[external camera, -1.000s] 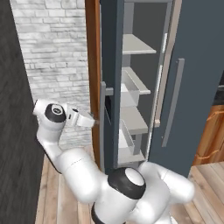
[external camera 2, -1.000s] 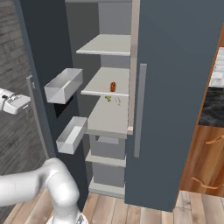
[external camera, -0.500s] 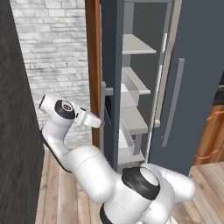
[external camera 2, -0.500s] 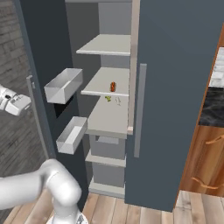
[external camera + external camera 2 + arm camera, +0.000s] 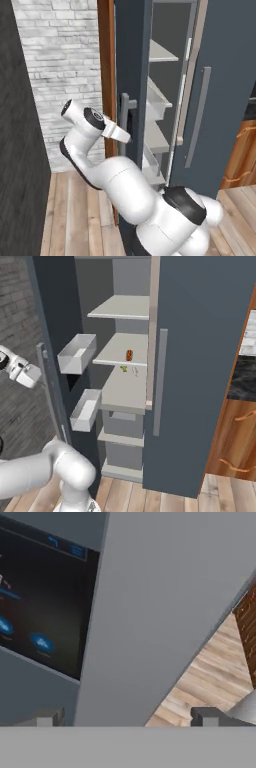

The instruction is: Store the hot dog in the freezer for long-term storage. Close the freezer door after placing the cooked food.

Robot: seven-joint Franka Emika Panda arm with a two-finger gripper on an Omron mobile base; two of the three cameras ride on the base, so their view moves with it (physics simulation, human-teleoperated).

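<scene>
Hot dog (image 5: 129, 355) lay on a middle freezer (image 5: 125, 351) shelf; my gripper (image 5: 126, 135), jaws released and empty, sat at the outer face of the open freezer door (image 5: 131, 75), just beside its upright bar handle (image 5: 123, 117).

No readable text; the freezer door (image 5: 45, 677) display (image 5: 40, 607) shows only blue icons.

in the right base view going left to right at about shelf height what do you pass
white two-finger gripper → grey bar handle on the open dark blue-grey freezer door → white door bins → small orange-brown hot dog on a light grey shelf → long grey handle of the closed dark panel
</scene>
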